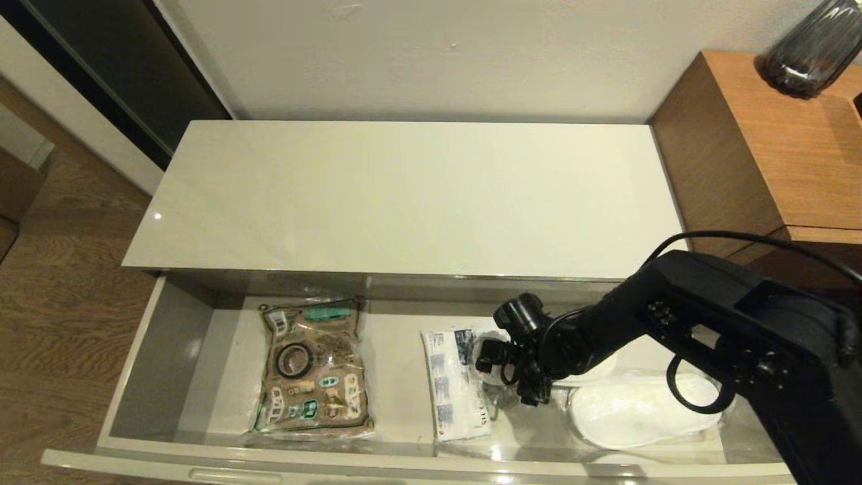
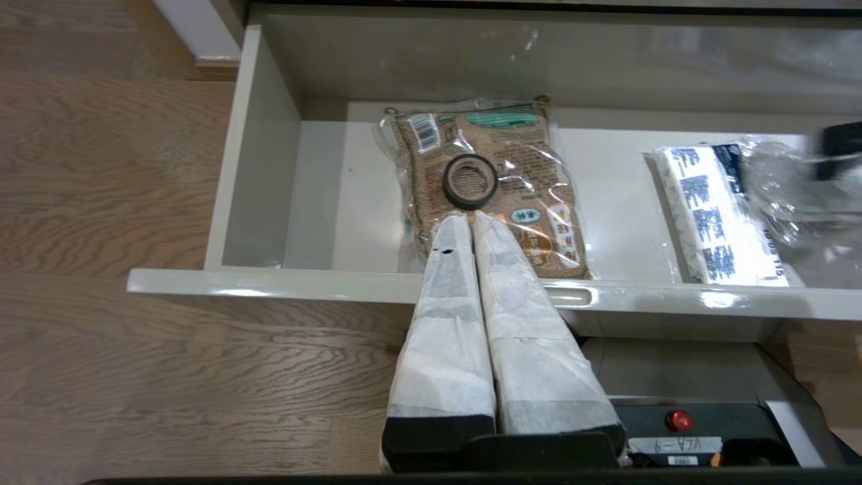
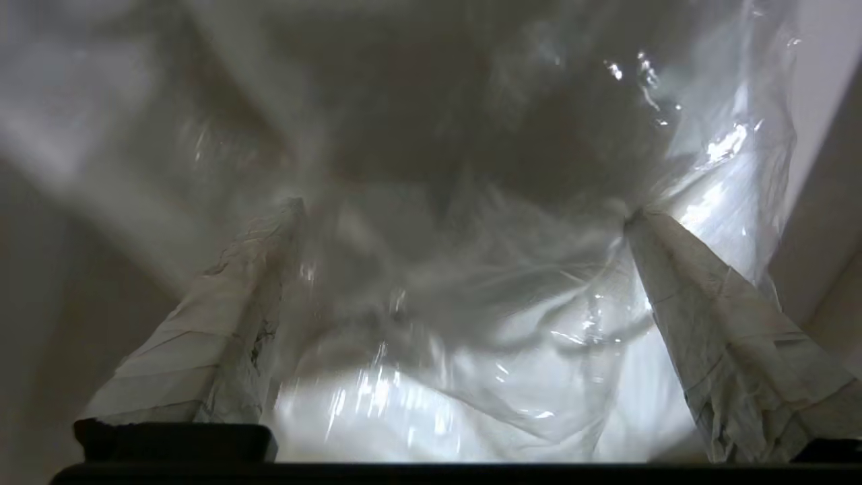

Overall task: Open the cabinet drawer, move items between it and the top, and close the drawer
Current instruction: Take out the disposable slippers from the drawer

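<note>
Right tool (image 1: 506,377) spread wide over slippers' clear wrap (image 3: 471,323) inside open drawer (image 1: 202,377), poised for gripping.

This looks like a hotel or guest room. A low glossy cabinet (image 1: 404,195) stands on wood-grain flooring (image 1: 60,296) against a plain wall beside a brown wooden side table (image 1: 774,148), and its open drawer (image 1: 168,350) holds guest supplies: wrapped white slippers (image 1: 640,411) and a tissue pack (image 1: 451,391).

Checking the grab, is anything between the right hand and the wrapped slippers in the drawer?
Nothing visible. The right hand is open right on the slippers' clear wrap, fingers straddling it. The tissue pack lies beside it, not between.
</note>
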Robot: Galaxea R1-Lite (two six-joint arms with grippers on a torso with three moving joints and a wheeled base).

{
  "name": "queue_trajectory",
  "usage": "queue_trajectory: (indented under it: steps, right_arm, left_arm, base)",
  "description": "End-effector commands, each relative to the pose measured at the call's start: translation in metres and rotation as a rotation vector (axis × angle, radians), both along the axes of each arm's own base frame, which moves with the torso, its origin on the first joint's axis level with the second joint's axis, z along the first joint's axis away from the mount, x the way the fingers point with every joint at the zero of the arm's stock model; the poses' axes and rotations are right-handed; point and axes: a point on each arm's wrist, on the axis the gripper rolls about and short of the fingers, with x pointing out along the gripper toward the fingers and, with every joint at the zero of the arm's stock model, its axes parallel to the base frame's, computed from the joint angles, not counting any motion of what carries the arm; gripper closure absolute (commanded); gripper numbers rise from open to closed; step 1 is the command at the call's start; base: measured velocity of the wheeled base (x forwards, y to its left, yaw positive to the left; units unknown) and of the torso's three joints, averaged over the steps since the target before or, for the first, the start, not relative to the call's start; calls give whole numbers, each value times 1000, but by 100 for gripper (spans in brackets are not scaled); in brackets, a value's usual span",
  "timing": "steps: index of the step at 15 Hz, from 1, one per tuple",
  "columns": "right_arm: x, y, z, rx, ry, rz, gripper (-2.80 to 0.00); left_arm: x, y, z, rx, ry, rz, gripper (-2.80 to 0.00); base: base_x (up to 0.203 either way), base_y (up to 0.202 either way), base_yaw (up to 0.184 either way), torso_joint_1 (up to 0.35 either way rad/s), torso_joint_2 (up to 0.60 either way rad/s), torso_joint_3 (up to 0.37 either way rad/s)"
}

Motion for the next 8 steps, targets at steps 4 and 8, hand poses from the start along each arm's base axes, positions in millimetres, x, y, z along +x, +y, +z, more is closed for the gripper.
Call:
queue_trajectory:
  steps: [4,8]
  right_arm:
    - [11,4,-28,23,-135,-50,-280]
    - [-2,-4,-32,35,-195,-66,-258]
  left_arm:
    - [0,0,0,-2,1,1,0]
    - [0,0,0,-1,1,1,0]
  base:
    - [0,0,0,0,0,0]
    - [0,0,0,0,0,0]
